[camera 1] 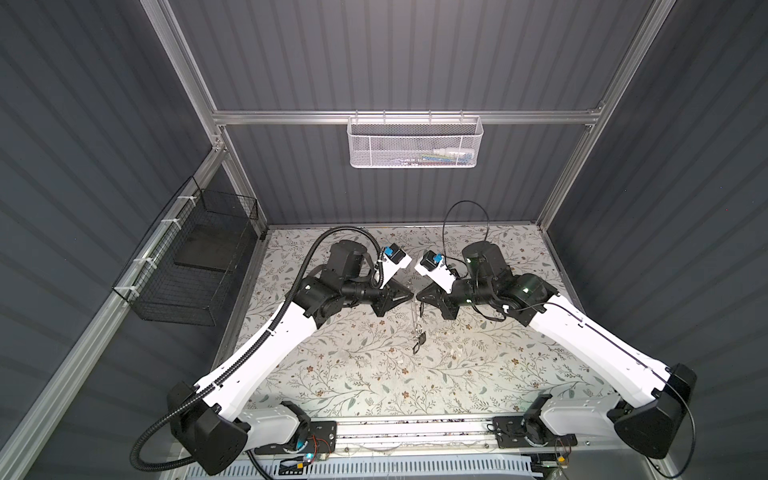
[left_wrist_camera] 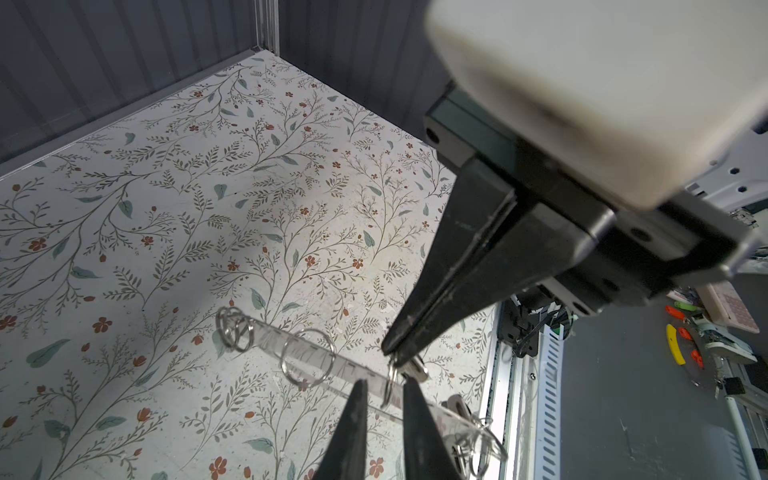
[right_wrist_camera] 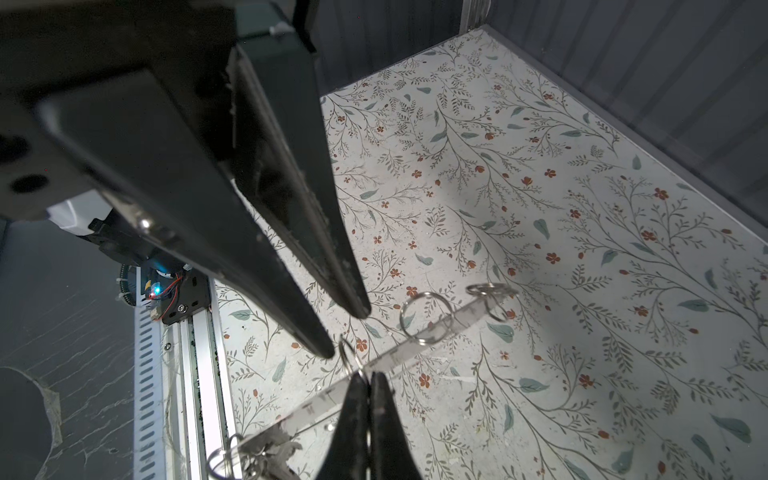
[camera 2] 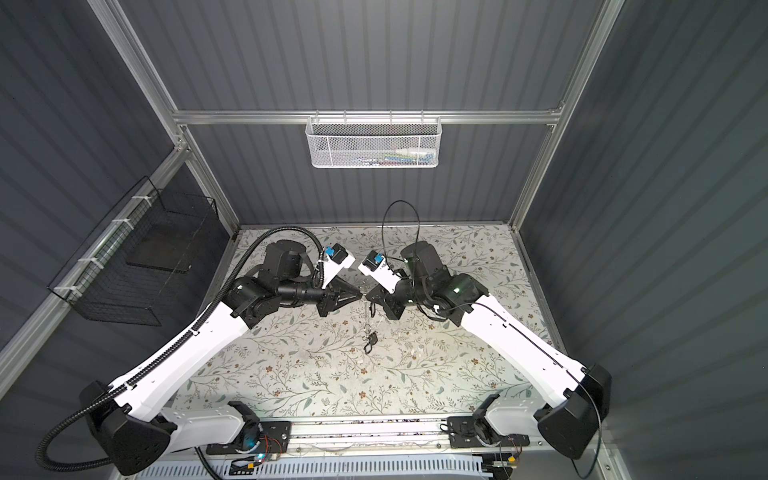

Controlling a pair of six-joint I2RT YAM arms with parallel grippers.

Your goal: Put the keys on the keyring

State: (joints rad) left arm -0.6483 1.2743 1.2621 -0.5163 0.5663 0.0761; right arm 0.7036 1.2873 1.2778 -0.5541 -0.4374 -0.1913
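The keyring (left_wrist_camera: 270, 332) (right_wrist_camera: 399, 353) looks like a clear flat strip with silver split rings along it, held in the air over the floral table. My right gripper (right_wrist_camera: 369, 376) (camera 1: 417, 297) is shut on its edge, beside a split ring (right_wrist_camera: 347, 353). My left gripper (left_wrist_camera: 385, 382) (right_wrist_camera: 345, 332) (camera 1: 411, 294) faces it tip to tip. Its fingers are narrowly apart on either side of that ring (left_wrist_camera: 390, 386) and do not pinch it. Dark keys (camera 1: 419, 340) (camera 2: 371, 341) hang bunched at the strip's near end (left_wrist_camera: 457, 405) (right_wrist_camera: 270, 451).
A white mesh basket (camera 1: 415, 141) hangs on the back rail. A black wire basket (camera 1: 187, 266) is fixed to the left wall. The floral table (camera 1: 353, 374) lies below, with an aluminium rail (camera 1: 415, 432) along its front edge.
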